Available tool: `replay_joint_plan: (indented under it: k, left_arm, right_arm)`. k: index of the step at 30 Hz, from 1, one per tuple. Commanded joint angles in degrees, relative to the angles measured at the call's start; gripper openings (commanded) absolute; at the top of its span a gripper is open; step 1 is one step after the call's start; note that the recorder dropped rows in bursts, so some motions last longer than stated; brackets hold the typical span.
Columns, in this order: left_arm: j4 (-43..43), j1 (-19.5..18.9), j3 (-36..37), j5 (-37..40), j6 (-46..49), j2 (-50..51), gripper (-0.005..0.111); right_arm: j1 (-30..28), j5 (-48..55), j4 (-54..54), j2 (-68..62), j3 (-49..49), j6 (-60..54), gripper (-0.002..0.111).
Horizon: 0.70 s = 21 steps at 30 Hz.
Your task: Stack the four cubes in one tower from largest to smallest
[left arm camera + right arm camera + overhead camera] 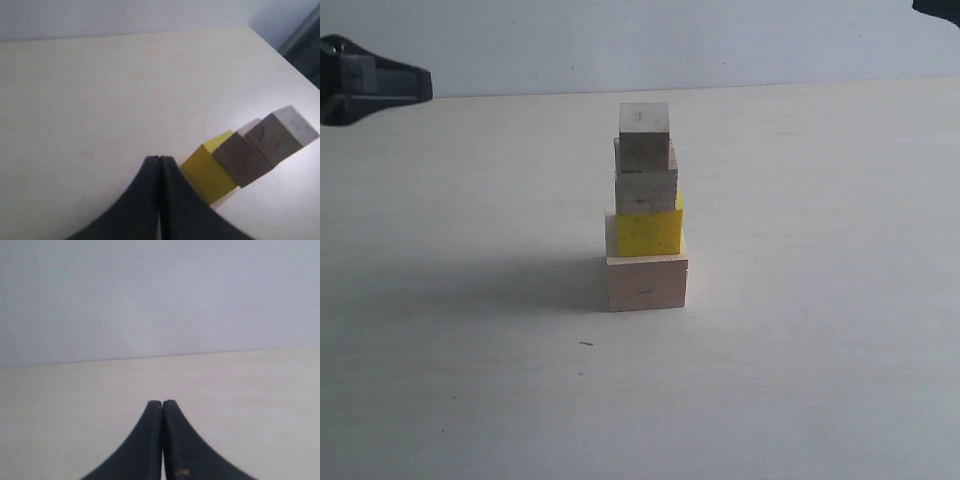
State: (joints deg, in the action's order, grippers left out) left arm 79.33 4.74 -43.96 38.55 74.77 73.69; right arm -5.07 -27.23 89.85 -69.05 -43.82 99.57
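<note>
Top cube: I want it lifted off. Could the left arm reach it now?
Probably yes: the left end effector, shut, hangs well aside of the tower, with only table between and nothing over the top cube.

Upright tower (647, 215), large pale cube (647, 284) lowest, yellow cube (649, 233), medium pale cube (646, 188), small pale cube (644, 135) topmost

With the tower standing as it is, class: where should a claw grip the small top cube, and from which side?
Probably its left and right faces, coming down from above: the top cube sits upright, sides exposed, and a sideways push could topple the tower.
</note>
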Motion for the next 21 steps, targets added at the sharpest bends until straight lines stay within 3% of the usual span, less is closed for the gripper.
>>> replay_joint_plan:
  k: [1, 4, 21]
  left_arm:
    - [6.68, -0.14, 4.43, -0.3, 5.15, -1.56, 0.0]
    - [10.82, -0.14, 5.51, 0.9, 9.64, -4.3, 0.0]
    - [9.03, -0.14, 5.51, 1.35, 9.64, -7.62, 0.0]
  right_arm:
    - [-0.24, -0.11, 3.6, 3.11, 2.85, -1.03, 0.0]
    - [-0.24, -3.41, 3.89, 4.23, 3.23, -1.03, 0.0]
    - [-0.24, -4.27, 3.76, 4.33, 3.23, -1.03, 0.0]
